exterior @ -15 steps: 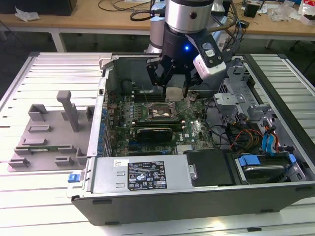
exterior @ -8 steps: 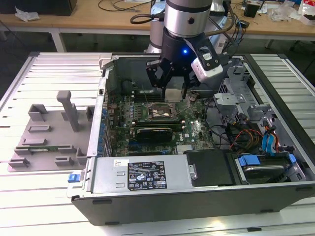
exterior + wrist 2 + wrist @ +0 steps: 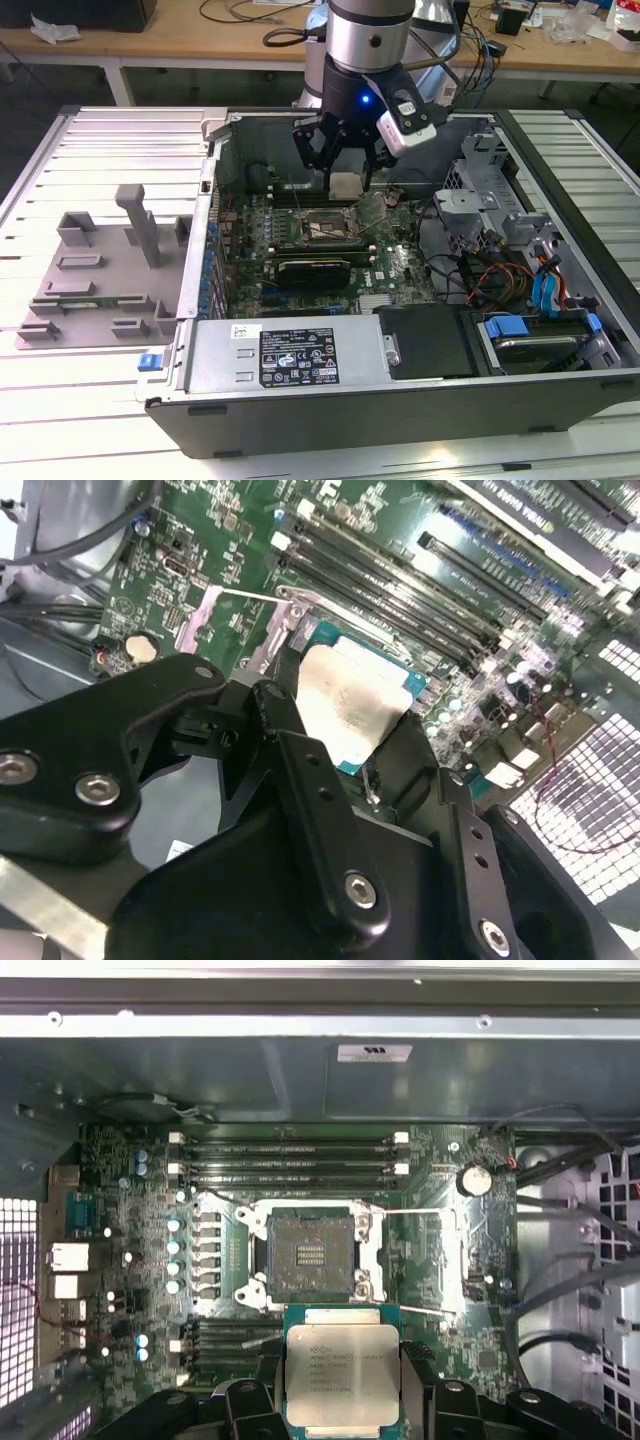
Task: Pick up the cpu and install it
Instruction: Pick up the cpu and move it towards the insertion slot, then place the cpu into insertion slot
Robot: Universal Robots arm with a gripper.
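Lighting: bright, overhead. Glare: slatted surface (image 3: 70, 400) beside computer case (image 3: 400, 410); cpu (image 3: 350, 705) lid washed out. Case interior: shadowed.

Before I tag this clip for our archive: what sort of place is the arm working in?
Probably an electronics lab or assembly test bench: an open computer case lies on a slatted metal worktable, the gripper holds the cpu near the bare socket, and a cable-strewn desk stands behind.
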